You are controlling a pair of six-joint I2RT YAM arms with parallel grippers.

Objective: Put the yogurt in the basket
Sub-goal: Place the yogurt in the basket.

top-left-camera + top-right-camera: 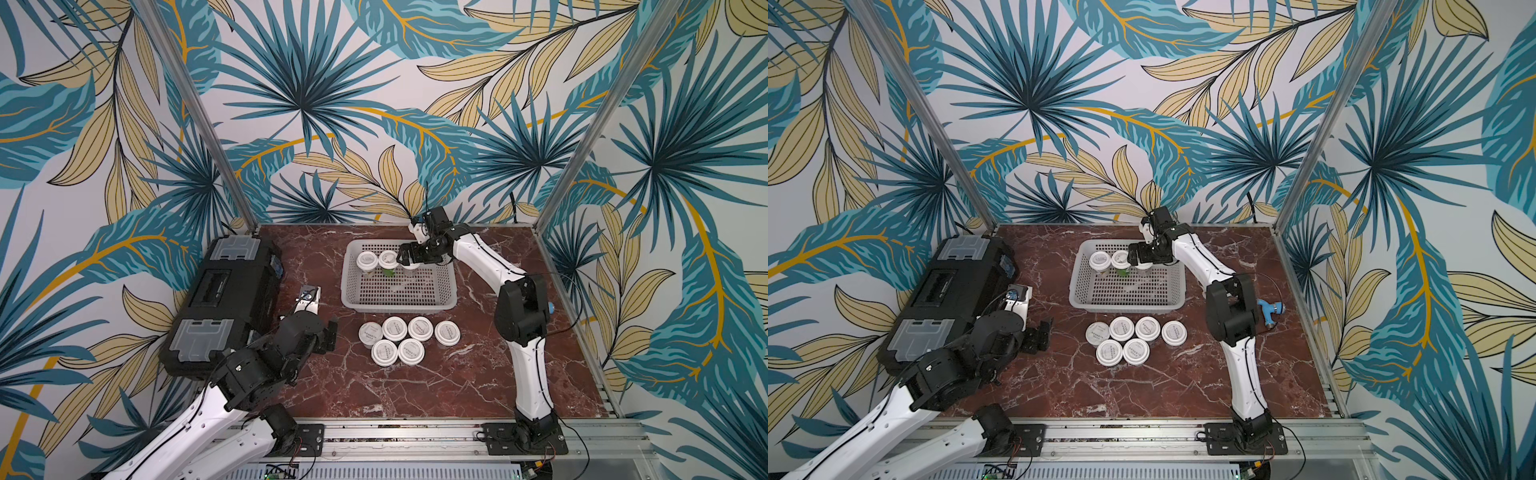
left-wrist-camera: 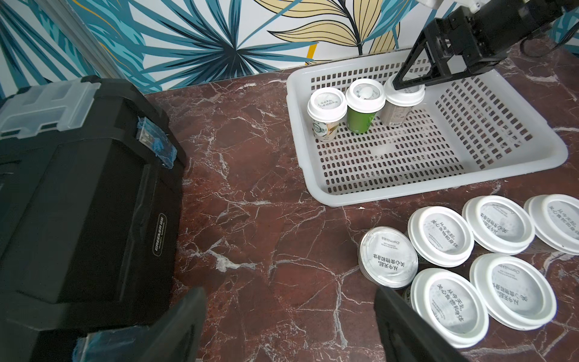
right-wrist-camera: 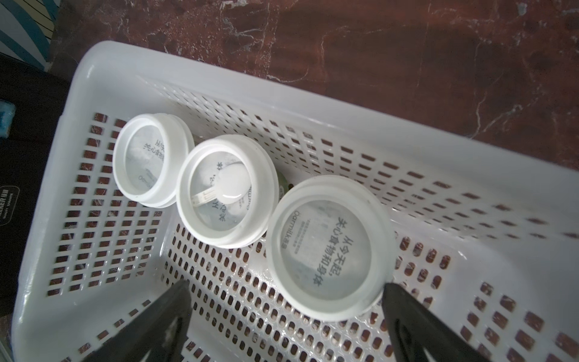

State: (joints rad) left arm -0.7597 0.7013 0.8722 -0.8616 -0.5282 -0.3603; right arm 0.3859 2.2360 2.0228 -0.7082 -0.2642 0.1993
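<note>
Right gripper is hovering wide open over the basket. Three yogurt cups are standing along its far side, leaving room in front. Six yogurt cups are sitting on the table just outside, beside the left gripper.

Left wrist view is adding that the left gripper is gaping empty, likely lining up a pick.

Right wrist view is revealing neither finger clamping the third cup, so it is apparently released.

A black case with 2 grey latches rests on the red marble table.
</note>
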